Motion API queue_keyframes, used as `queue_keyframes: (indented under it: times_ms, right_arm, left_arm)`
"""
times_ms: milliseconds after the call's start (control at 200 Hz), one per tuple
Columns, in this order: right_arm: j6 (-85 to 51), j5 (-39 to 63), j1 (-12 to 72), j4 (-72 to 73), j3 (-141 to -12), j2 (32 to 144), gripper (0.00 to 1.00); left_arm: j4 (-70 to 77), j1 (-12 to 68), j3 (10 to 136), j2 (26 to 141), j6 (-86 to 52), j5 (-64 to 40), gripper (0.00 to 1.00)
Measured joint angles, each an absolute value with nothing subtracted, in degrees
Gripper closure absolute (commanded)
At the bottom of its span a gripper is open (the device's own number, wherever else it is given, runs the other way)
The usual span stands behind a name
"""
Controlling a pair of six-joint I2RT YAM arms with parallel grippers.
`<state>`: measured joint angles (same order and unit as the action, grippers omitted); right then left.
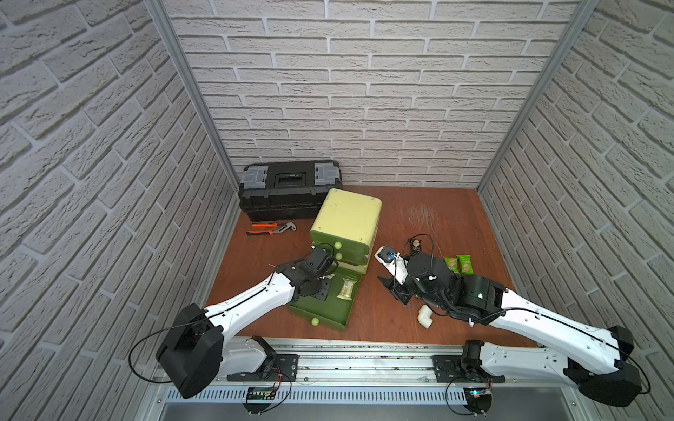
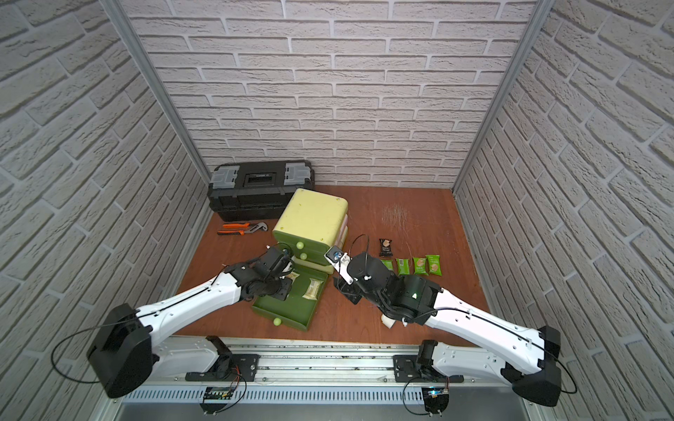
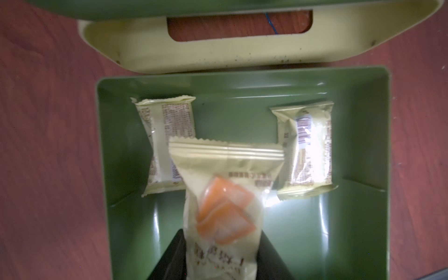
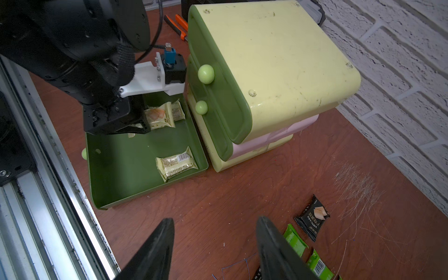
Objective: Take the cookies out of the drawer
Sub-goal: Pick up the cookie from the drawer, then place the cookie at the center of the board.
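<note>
**Step in hand:** extraction of one cookie from the open drawer (image 3: 242,114). In a top view the drawer lies at 6 o'clock of the cabinet (image 1: 346,215).

The left gripper (image 3: 221,257) pinches a beige packet (image 3: 225,194) over the drawer (glossy crinkled film, orange wafer print). A second beige packet (image 3: 167,135) and a third beige packet (image 3: 308,148) lie flat on the drawer floor.

The right gripper (image 4: 214,225) stands spread and empty.

**Next move (judged):** lift the packet clear of the drawer wall. Carry it toward 3 o'clock, where the green packets (image 2: 419,265) and a black packet (image 2: 386,248) lie on the table.
</note>
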<state>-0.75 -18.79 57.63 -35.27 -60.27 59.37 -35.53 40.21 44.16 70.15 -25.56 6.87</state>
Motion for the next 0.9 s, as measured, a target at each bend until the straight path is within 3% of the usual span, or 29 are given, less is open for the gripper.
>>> queue_keyframes:
  times_ms: [215, 385, 710, 900]
  right_arm:
    - [-1.61, -17.93, 56.69, -34.81, -60.55, 59.37, 0.42]
    - [-2.2, -17.45, 56.58, -34.17, -60.55, 59.37, 0.43]
    - [-2.63, -16.36, 56.49, -33.23, -60.55, 59.35, 0.43]
    - [-2.79, -15.51, 56.45, -32.08, -60.51, 58.81, 0.43]
  left_arm:
    - [-41.1, 38.24, 43.83, 59.61, -28.05, 9.67, 0.64]
    - [-43.33, 28.95, 43.97, 56.84, -27.05, 7.7, 0.63]
    - [-47.59, 8.88, 52.31, 68.38, -19.66, 0.62, 0.63]
    - [-47.13, 2.17, 53.08, 77.91, -16.43, -1.56, 0.64]
